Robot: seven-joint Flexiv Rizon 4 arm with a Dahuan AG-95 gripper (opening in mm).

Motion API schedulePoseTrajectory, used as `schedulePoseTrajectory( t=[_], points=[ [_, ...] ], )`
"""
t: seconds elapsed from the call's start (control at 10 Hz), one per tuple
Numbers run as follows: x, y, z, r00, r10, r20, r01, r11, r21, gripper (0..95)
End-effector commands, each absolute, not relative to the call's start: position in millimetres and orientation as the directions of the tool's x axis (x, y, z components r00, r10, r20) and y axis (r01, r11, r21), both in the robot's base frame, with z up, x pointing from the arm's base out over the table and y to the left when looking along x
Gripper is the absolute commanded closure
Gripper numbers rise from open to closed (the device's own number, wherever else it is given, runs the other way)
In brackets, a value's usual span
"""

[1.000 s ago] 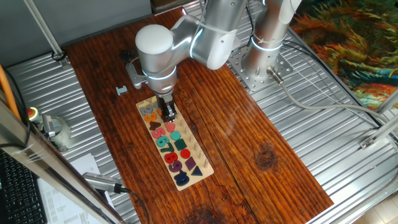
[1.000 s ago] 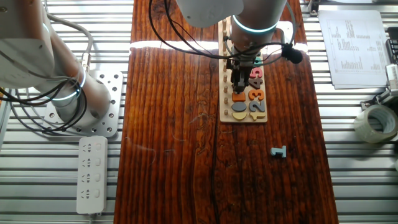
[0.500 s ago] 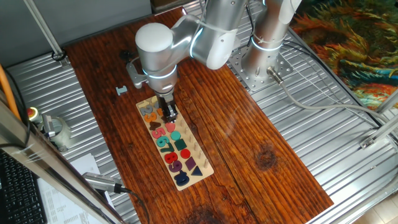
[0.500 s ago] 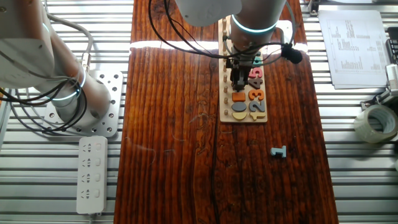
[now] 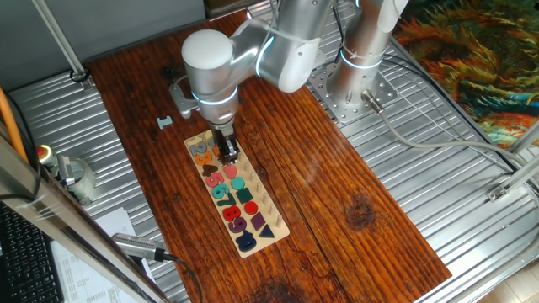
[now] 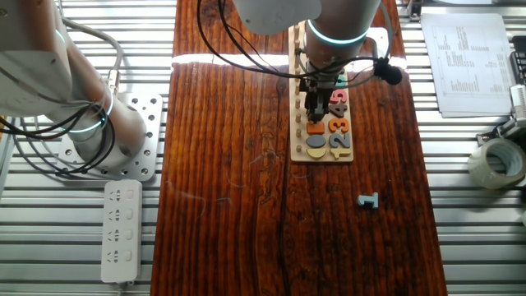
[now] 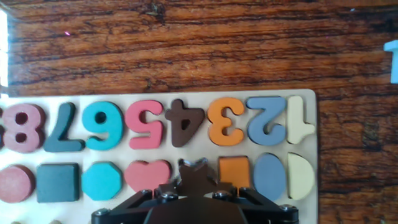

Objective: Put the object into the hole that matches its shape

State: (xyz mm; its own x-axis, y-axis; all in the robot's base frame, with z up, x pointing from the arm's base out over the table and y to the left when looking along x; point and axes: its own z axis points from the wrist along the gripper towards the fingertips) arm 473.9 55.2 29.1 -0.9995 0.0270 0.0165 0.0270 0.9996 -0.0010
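The star piece (image 7: 194,173) looks dark brown in the hand view. It stands in the board's shape row, between the pink heart (image 7: 147,175) and the orange square (image 7: 235,172). Slivers of the whitish star hole (image 7: 184,163) show round its upper points; the rest of the hole is hidden. My gripper (image 7: 194,186) is right over the star with the fingers close together on it. In the fixed views the gripper (image 5: 227,154) (image 6: 313,115) reaches down onto the end of the long pale board (image 5: 274,220) (image 6: 296,123) (image 7: 124,98) nearest the number 1.
The board holds coloured number and shape pieces. A grey-blue bracket piece (image 5: 164,123) (image 6: 368,201) (image 7: 392,59) lies on the wooden table off the board. A tape roll (image 6: 497,162), a paper sheet (image 6: 468,62) and a power strip (image 6: 119,230) lie on the metal bench.
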Motion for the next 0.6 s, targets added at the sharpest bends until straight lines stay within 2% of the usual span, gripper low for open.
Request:
schedulePoseTrajectory(
  t=[0.1, 0.6],
  points=[
    [475.4, 55.5, 25.7, -0.999, 0.035, 0.014, 0.035, 0.999, 0.000, 95.0],
    [475.9, 55.5, 23.8, -0.999, 0.036, 0.017, 0.036, 0.999, 0.001, 95.0]
  ],
)
